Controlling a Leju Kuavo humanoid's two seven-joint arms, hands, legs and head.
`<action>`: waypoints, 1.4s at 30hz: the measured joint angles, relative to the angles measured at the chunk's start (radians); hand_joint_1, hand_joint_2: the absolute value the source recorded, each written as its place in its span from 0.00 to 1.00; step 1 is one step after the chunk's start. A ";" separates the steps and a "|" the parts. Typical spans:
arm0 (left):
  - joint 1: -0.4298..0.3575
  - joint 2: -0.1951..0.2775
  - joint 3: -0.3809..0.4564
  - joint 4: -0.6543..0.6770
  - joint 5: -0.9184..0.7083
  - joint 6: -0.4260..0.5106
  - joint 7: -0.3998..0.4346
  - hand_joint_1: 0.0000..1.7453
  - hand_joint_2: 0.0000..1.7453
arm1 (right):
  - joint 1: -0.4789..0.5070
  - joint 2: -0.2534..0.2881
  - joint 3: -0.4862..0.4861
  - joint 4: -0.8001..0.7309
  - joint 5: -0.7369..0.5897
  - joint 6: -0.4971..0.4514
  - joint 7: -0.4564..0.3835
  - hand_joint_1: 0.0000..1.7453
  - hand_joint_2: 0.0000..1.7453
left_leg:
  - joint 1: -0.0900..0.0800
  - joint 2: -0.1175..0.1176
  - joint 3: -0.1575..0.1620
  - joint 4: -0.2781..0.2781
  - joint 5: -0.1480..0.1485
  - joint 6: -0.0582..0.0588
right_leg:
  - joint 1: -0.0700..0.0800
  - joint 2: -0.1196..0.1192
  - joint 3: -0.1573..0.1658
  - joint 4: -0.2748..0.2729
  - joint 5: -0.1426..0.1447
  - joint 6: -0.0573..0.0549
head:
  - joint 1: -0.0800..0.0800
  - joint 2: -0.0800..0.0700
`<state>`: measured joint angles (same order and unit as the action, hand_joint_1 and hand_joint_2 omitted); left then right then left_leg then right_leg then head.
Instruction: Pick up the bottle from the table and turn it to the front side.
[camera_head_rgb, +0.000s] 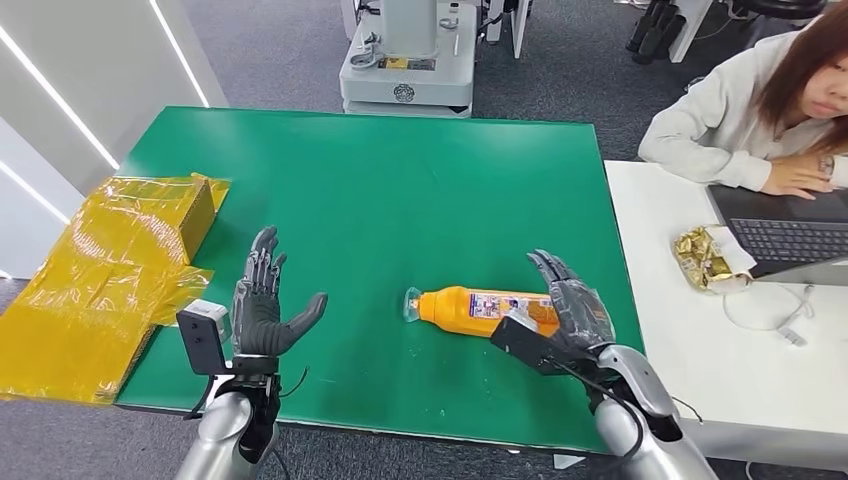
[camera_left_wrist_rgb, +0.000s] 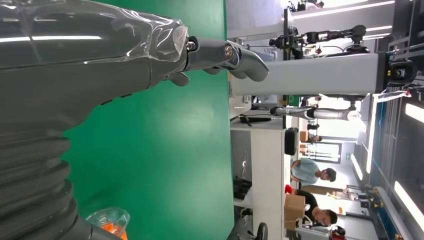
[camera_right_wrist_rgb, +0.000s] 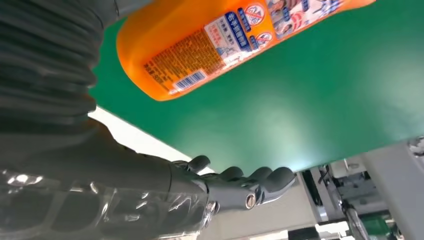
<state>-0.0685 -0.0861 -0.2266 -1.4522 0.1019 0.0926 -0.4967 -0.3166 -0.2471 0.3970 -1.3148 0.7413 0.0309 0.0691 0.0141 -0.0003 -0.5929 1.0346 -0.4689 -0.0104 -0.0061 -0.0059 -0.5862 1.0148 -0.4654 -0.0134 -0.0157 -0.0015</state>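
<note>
Here, as seen:
Landmark: green table (camera_head_rgb: 400, 200).
Bottle (camera_head_rgb: 480, 310): orange, laid on its side on the table's near right part, clear cap end turned toward the left hand, label uppermost.
Right hand (camera_head_rgb: 572, 305): placed at the bottle's base end, fingers spread apart, nothing gripped; contact cannot be judged.
Left hand (camera_head_rgb: 265, 300): raised over the table's near left part, fingers apart, nothing held.
Yellow wrapping (camera_head_rgb: 110, 270): draped over the table's left edge.
</note>
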 joint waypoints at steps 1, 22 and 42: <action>-0.003 0.000 0.000 0.003 0.000 -0.002 0.001 0.00 1.00 | -0.013 -0.007 0.011 0.012 0.006 0.016 0.010 0.00 1.00 | 0.000 0.000 0.000 0.000 0.000 0.000 | 0.000 0.000 0.000 0.000 0.000 0.000 | 0.000 0.000; -0.025 0.000 0.000 0.030 0.001 -0.005 0.013 0.00 1.00 | -0.200 -0.056 0.187 0.282 0.018 0.140 0.018 0.00 1.00 | 0.000 0.000 0.000 0.000 0.000 0.000 | 0.000 0.000 0.000 0.000 0.000 0.000 | 0.000 0.000; -0.025 0.005 0.002 0.034 -0.018 0.006 0.015 0.00 1.00 | -0.206 -0.040 0.253 0.333 -0.010 0.141 -0.017 0.99 1.00 | 0.000 0.001 0.002 0.000 0.000 0.000 | 0.000 0.001 0.001 0.000 0.000 0.000 | 0.000 0.000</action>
<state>-0.0931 -0.0815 -0.2251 -1.4180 0.0834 0.0989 -0.4814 -0.5223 -0.2875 0.6498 -0.9822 0.7313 0.1716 0.0523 0.0143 0.0002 -0.5914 1.0346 -0.4689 -0.0104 -0.0060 -0.0053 -0.5855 1.0149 -0.4654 -0.0133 -0.0156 -0.0015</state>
